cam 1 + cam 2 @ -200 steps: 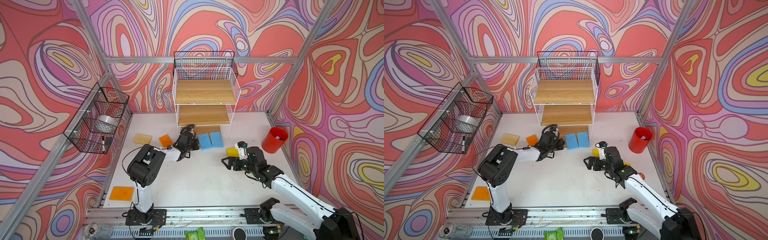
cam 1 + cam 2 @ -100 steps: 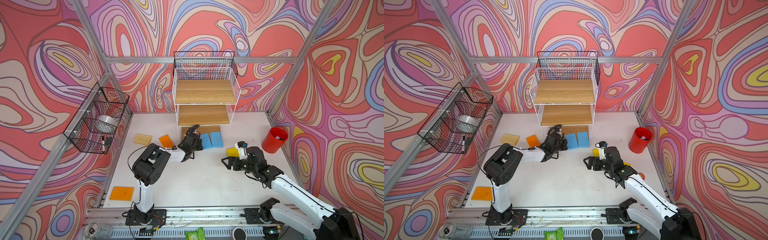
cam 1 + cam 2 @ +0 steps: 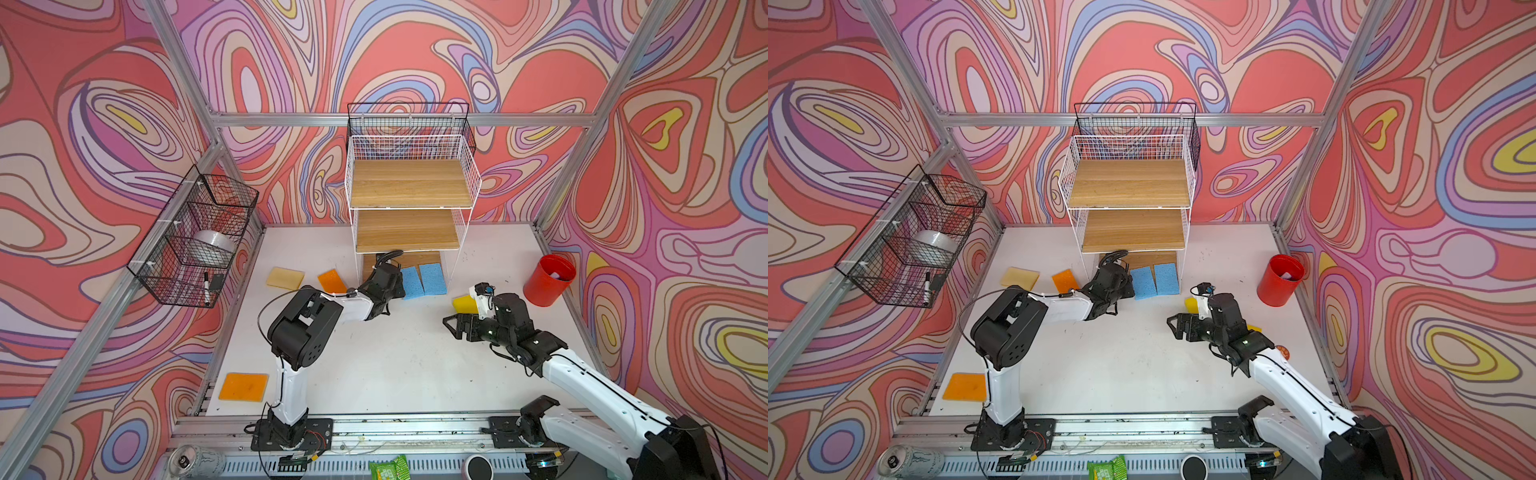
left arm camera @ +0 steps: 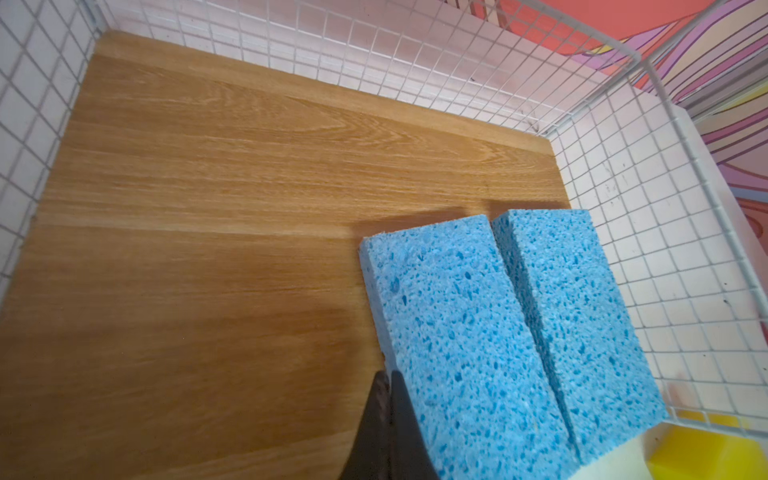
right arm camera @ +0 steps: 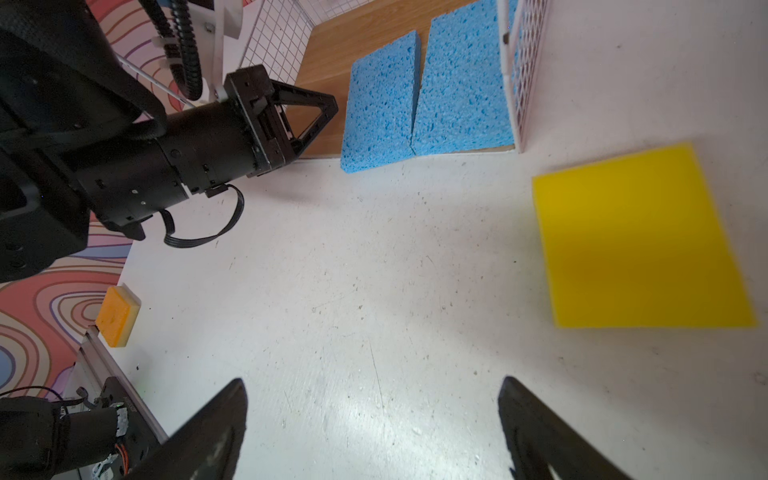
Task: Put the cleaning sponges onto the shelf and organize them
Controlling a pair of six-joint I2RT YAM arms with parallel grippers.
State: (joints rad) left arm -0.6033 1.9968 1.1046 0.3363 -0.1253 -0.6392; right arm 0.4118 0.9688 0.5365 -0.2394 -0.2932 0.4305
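Two light blue sponges lie side by side on the bottom wood board of the white wire shelf, their front ends overhanging it. My left gripper is shut with nothing in it, its tips against the left blue sponge's side edge; in both top views it reaches under the shelf. My right gripper stands open over bare table. A yellow sponge lies flat beside it. Two orange sponges and a tan-side-up one lie at the left.
A red cup stands at the right wall. Black wire baskets hang on the left wall and behind the shelf top. A small red-orange disc lies by the right arm. The arms' base rail runs along the front.
My left arm has swung right and pushed its shut gripper further in under the shelf beside the blue sponges. The right arm and the sponges have not moved.
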